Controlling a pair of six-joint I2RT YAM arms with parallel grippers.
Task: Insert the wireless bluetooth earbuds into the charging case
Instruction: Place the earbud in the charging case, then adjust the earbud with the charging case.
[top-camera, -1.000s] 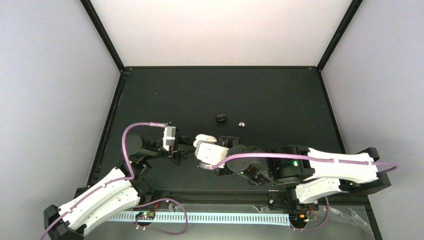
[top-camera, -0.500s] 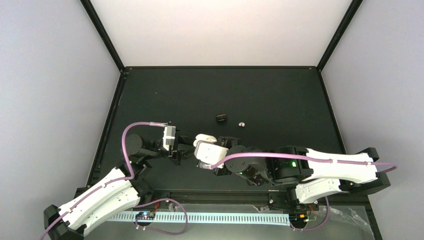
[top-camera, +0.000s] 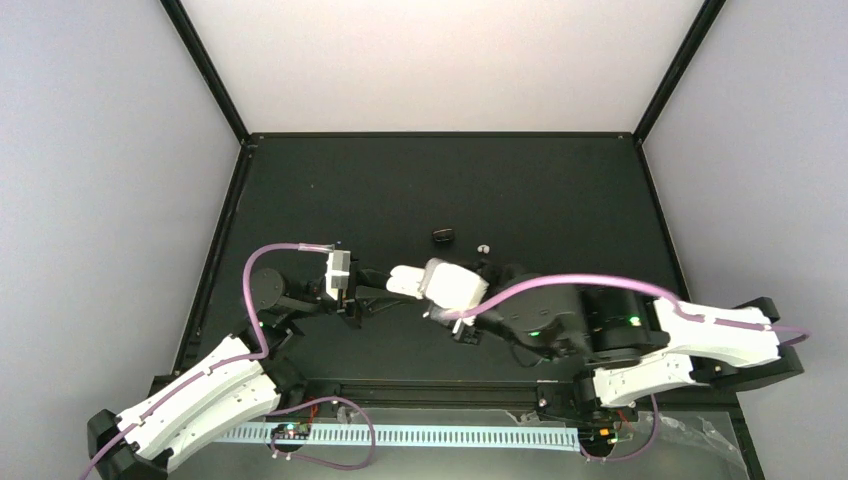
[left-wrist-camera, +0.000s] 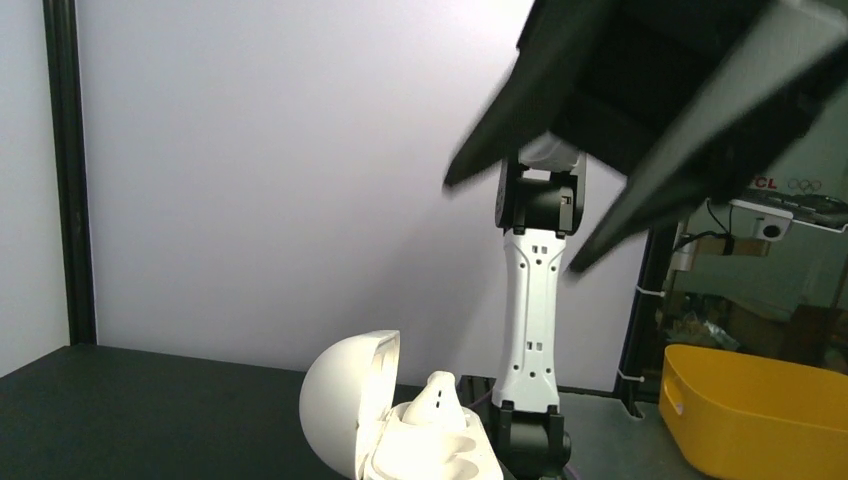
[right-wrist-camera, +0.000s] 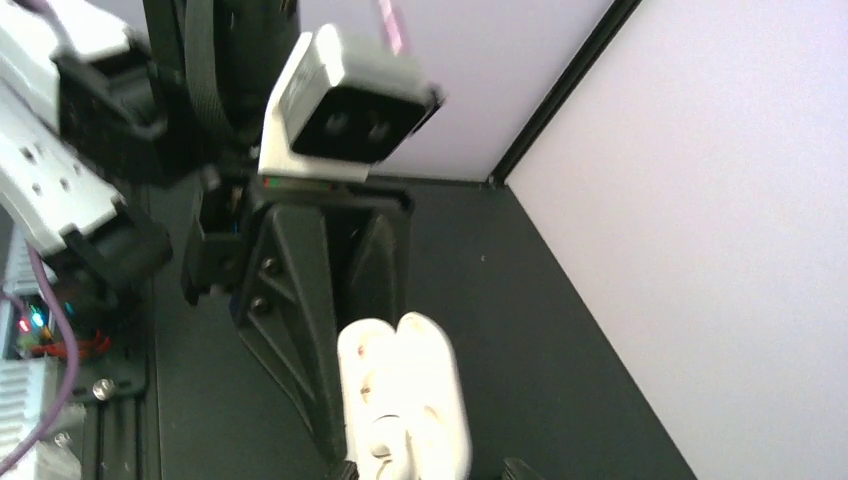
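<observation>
The white charging case is open, and my left gripper is shut on it. In the left wrist view the case's lid stands up and one white earbud sits in a socket. My right gripper is open, its tips on either side of the near end of the case. From above, the right gripper is just right of the case. Its blurred black fingers hang over the case in the left wrist view. A second white earbud lies loose on the mat.
A small black object lies on the dark mat left of the loose earbud. Black frame posts and pale walls close in the mat. A yellow bin shows beyond the table in the left wrist view.
My right gripper has opened and drawn back to the right, away from the case. More of the case shows from above. The left arm has not moved.
</observation>
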